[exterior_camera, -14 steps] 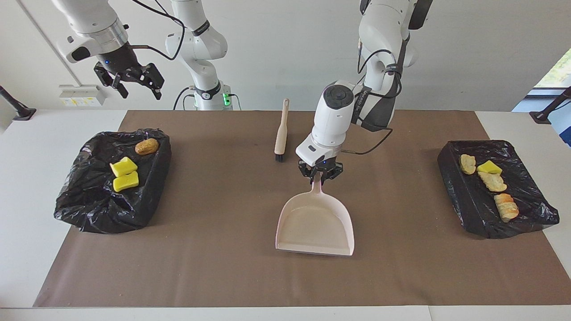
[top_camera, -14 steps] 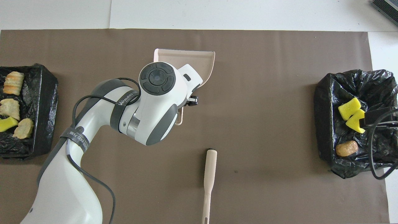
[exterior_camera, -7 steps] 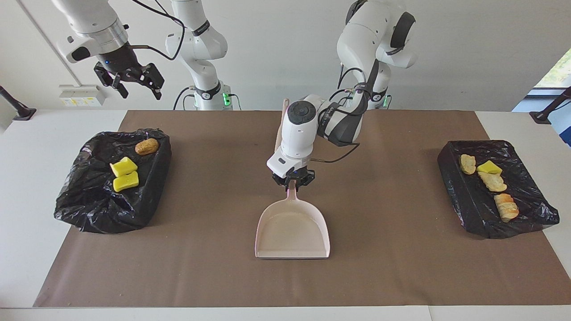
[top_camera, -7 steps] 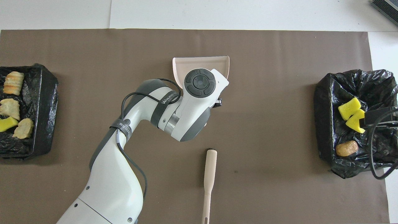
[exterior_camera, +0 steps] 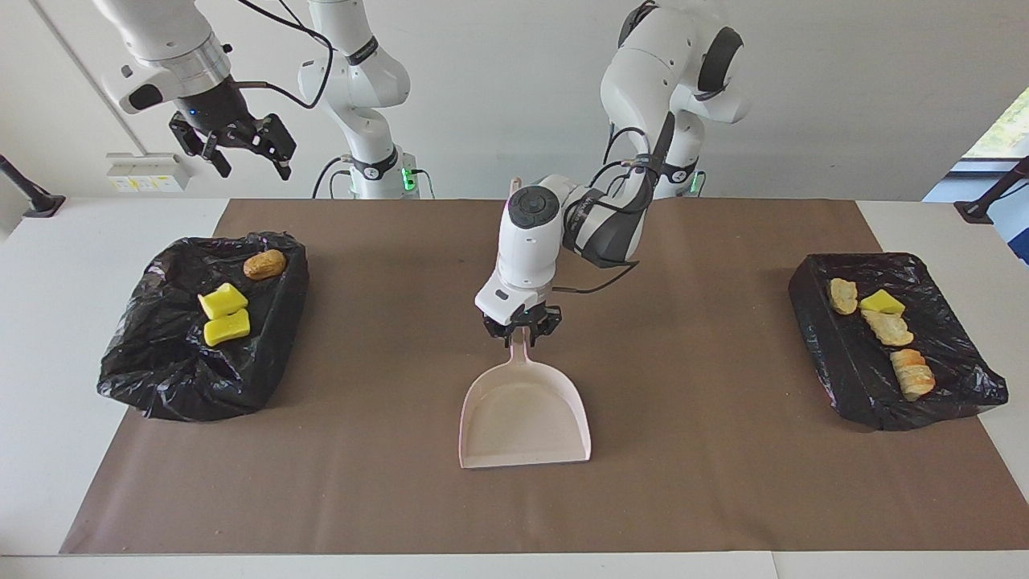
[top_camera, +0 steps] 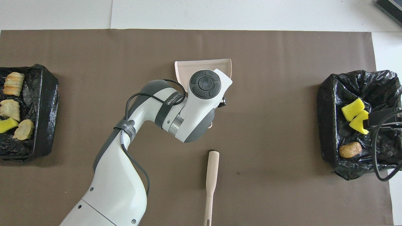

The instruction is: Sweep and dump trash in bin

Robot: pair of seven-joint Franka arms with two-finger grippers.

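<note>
We judge the job nearly done: all the trash (exterior_camera: 224,314) lies in two black-lined bins (exterior_camera: 161,378), one at each end of the table, and the brown mat (exterior_camera: 723,466) shows none. Our left gripper (exterior_camera: 521,330) is releasing the empty dustpan's handle, arm bent low mid-table. Our right gripper (exterior_camera: 241,153) waits, jaws spread, above one bin.

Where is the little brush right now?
The brush lies flat on the brown mat near the table's middle, nearer to the robots than the dustpan, whose handle the left hand is releasing.
</note>
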